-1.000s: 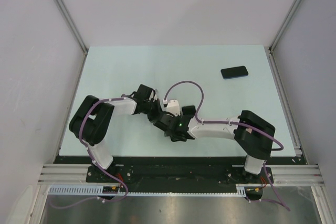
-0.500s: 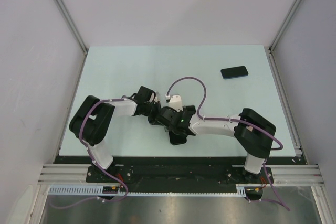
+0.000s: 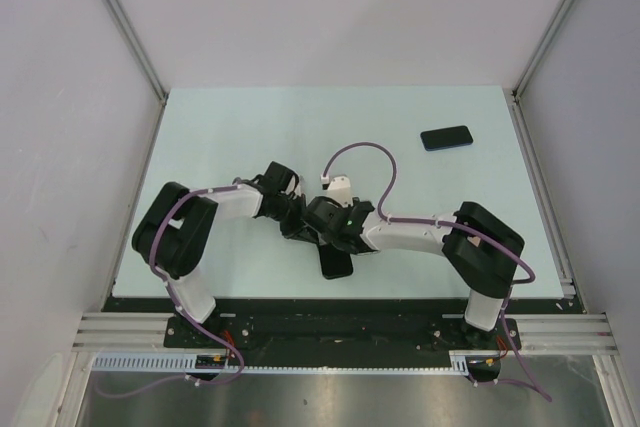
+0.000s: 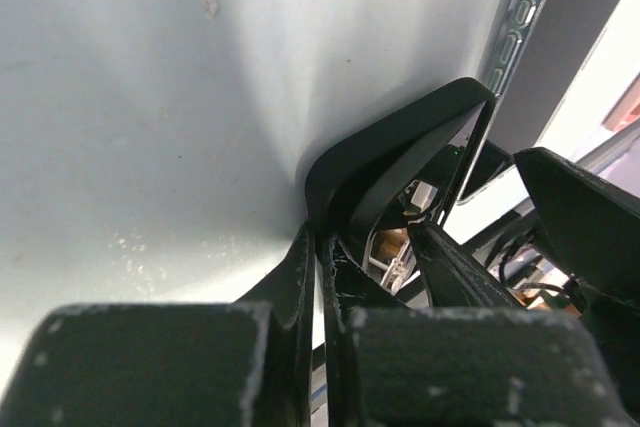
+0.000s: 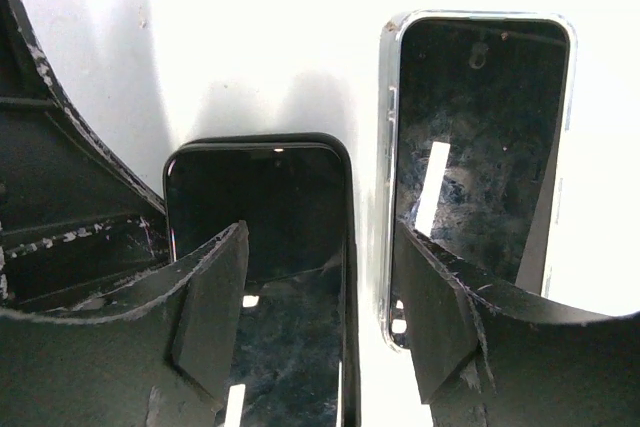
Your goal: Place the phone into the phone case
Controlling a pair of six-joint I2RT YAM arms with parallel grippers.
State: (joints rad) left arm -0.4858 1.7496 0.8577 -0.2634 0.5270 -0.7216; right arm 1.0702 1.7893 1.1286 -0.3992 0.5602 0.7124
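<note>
Phone case (image 5: pixel 260 197) beside phone (image 5: pixel 480 137) on table (image 3: pixel 250 137) near front edge, second phone (image 3: pixel 445 137) well apart, far right

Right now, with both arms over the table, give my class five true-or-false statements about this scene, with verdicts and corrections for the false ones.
1. The left gripper is shut on the rim of the black case. True.
2. The right gripper is clamped shut. False: its fingers stand apart.
3. A dark device lies alone at the far right of the table, away from both grippers. True.
4. The two grippers hang at opposite sides of the table. False: they meet near its middle, toward the near edge.
5. A clear-rimmed item lies by the right gripper's finger. True.
</note>
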